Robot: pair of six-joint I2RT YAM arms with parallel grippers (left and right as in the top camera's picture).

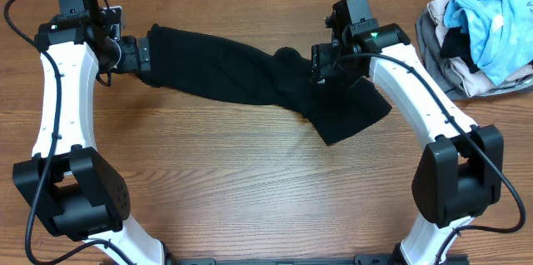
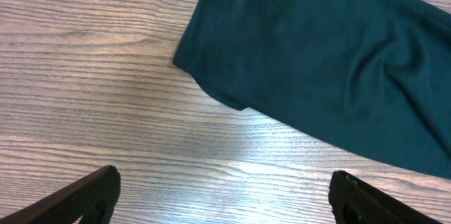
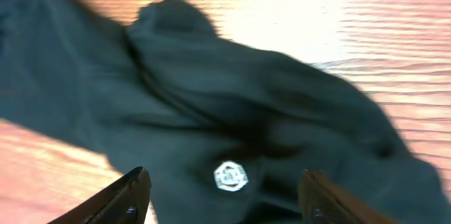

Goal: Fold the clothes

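Note:
The black garment [image 1: 241, 73] lies stretched across the table from upper left to centre right, rumpled at its right end. My left gripper [image 1: 143, 52] is open and empty, just off the garment's left end [image 2: 317, 55], over bare wood [image 2: 224, 196]. My right gripper [image 1: 321, 67] is open and hovers over the garment's right part [image 3: 232, 104]; the small round white logo [image 3: 230, 175] lies between its fingers [image 3: 225, 199]. Nothing is held.
A bundle of light-blue, grey and beige garments [image 1: 479, 36] sits at the back right of the wooden table [image 1: 250, 190]. Both arm bases stand at the front edge.

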